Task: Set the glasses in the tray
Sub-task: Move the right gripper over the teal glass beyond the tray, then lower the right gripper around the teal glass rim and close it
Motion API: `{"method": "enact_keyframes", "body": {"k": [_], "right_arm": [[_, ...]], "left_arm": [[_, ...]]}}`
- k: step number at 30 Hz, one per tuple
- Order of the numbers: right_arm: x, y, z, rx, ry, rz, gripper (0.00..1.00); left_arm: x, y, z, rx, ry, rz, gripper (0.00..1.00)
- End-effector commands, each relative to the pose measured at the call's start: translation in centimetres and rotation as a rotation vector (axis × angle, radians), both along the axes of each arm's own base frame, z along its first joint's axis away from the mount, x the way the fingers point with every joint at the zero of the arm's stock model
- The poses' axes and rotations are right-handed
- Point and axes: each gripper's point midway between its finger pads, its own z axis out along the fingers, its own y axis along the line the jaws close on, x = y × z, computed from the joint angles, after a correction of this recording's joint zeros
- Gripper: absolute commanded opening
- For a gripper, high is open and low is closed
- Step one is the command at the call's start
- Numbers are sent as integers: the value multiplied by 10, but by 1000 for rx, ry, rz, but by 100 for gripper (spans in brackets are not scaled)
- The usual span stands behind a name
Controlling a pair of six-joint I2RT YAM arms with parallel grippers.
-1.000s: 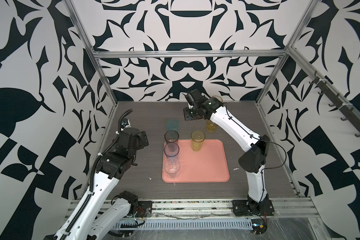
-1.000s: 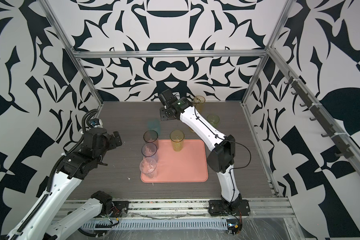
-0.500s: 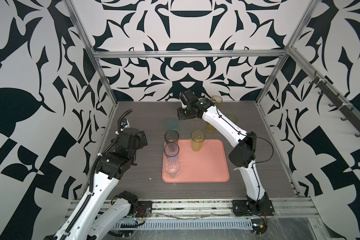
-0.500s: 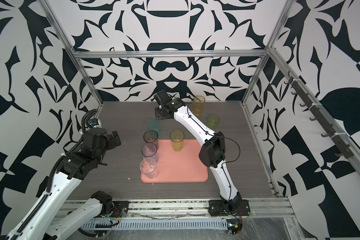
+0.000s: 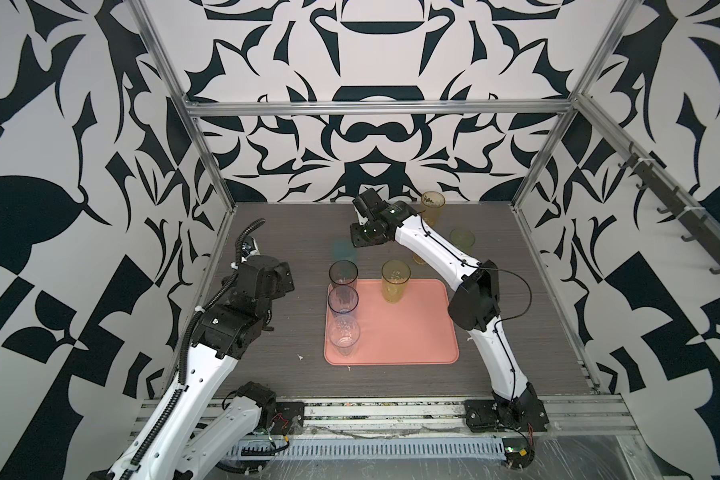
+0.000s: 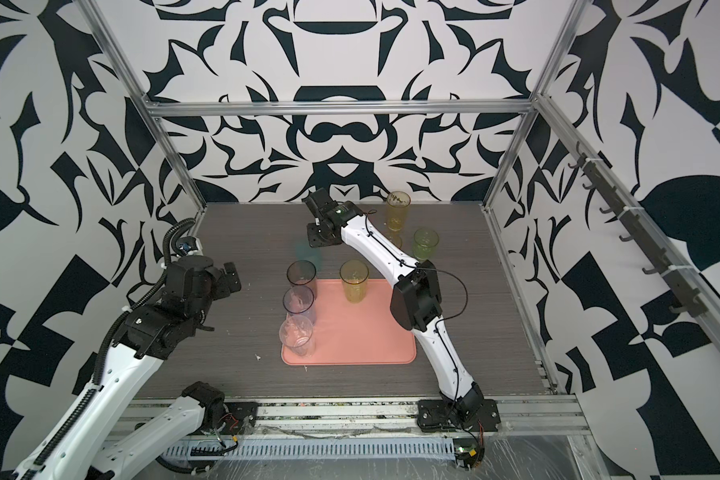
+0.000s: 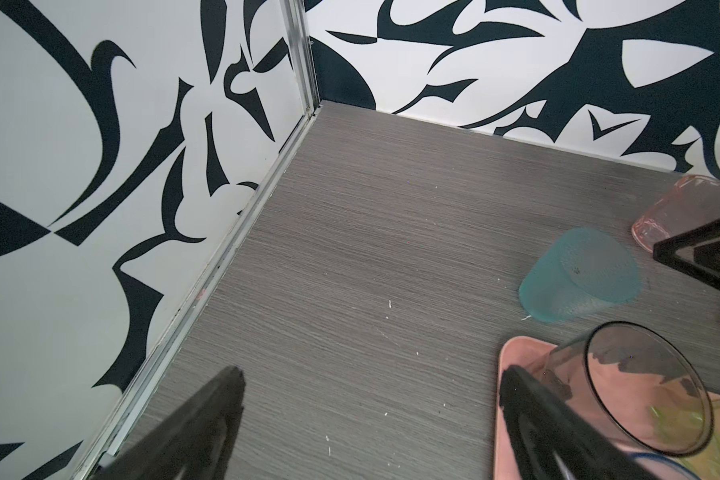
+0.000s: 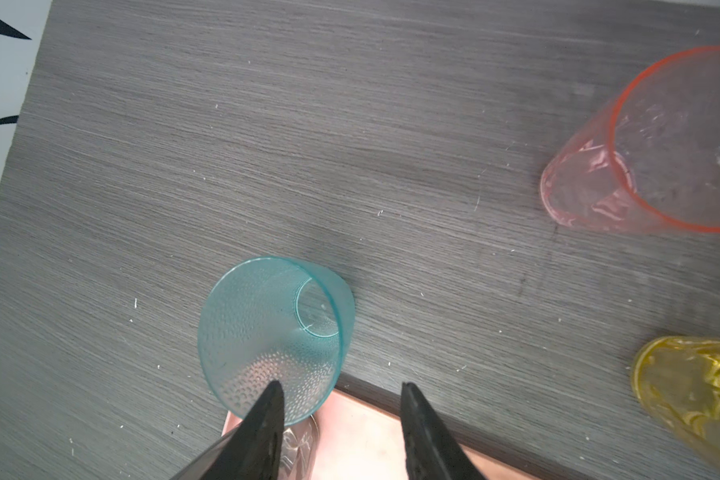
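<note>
The salmon-pink tray carries a smoky grey glass, a blue glass, a clear glass and an amber glass. Just beyond its far left corner a short teal glass stands on the table. My right gripper hovers open above the teal glass and the tray's far edge, with nothing between its fingers. A pink glass stands further back. My left gripper is wide open and empty, left of the tray.
A tall yellow glass stands by the back wall and a green glass to the right of my right arm. Another yellow glass is near the tray's far edge. Patterned walls and metal posts close in the table.
My right arm has swung left across the back of the table, bringing its gripper over the teal glass; its jaws have narrowed slightly. The left arm has not moved.
</note>
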Motion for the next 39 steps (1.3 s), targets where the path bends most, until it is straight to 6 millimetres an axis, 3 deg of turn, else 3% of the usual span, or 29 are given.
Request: {"method": "enact_keyframes", "body": {"k": [1, 11, 22, 29, 39], "right_arm": [[5, 7, 21, 53, -36, -6, 49], [9, 14, 0, 54, 0, -16, 46], [15, 18, -15, 54, 12, -33, 35], [17, 19, -17, 55, 7, -33, 27], [19, 21, -17, 62, 1, -33, 21]], "left_arm": [[-4, 5, 3, 9, -7, 14, 99], [-5, 5, 4, 9, -10, 10, 99], [-7, 5, 4, 4, -16, 6, 100], [-7, 5, 5, 3, -18, 4, 100], [-10, 6, 5, 3, -18, 4, 100]]}}
